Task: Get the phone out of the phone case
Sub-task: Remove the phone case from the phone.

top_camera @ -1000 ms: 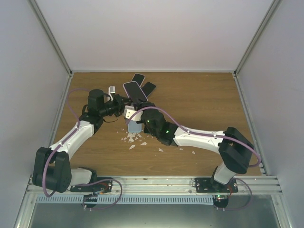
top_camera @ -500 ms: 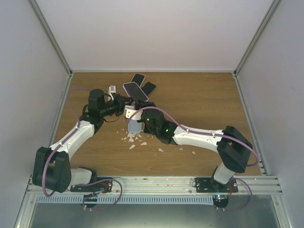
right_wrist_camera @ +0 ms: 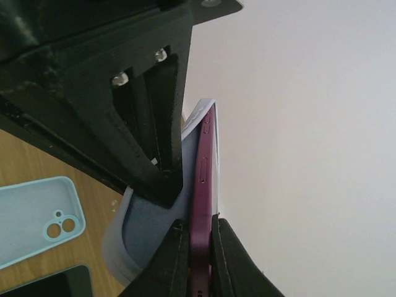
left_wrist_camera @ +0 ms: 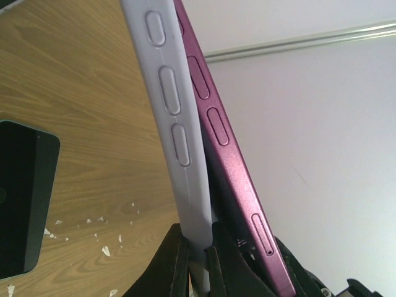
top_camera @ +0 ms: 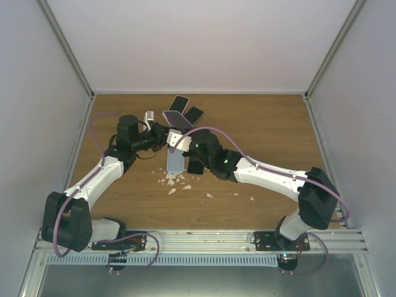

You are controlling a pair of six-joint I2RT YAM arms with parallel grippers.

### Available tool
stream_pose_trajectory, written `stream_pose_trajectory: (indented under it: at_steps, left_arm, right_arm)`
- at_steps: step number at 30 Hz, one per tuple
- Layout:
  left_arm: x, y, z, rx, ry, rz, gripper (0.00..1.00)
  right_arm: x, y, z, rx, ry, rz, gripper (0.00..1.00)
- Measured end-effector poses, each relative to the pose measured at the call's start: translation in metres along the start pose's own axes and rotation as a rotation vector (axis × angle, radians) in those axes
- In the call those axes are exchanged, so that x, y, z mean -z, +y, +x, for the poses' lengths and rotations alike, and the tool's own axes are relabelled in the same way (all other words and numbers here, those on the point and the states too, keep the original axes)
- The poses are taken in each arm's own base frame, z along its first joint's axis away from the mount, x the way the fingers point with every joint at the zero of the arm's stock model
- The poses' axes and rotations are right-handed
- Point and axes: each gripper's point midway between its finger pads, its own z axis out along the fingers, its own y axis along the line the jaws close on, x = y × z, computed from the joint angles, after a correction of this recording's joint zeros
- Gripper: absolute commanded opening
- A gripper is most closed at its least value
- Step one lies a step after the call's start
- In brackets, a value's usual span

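In the left wrist view, the phone case and the phone run off the top edge. The phone case's lower end vanishes inside the left gripper, whose fingers the bottom edge cuts. The left edge slices a dark phone. In the right wrist view, the left gripper's black body hides much of the phone case. A light blue case is clipped at the left and a dark slab at the bottom. The bottom edge also cuts the right gripper. From above, both wrists crowd together, so we cannot separate phone from phone case. The white scraps are too small to identify.
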Motion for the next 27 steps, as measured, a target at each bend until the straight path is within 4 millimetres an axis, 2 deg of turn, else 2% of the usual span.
stream_pose_trajectory:
  at_steps: [16,27]
  left_arm:
    - [-0.001,-0.003,0.005,-0.04,0.023,-0.009,0.0]
    - [-0.001,-0.011,0.002,-0.111,0.016,-0.006,0.0]
  right_arm:
    - [0.005,-0.007,0.006,-0.175,-0.017,-0.131,0.0]
    - [0.007,-0.018,0.007,-0.202,-0.045,-0.142,0.01]
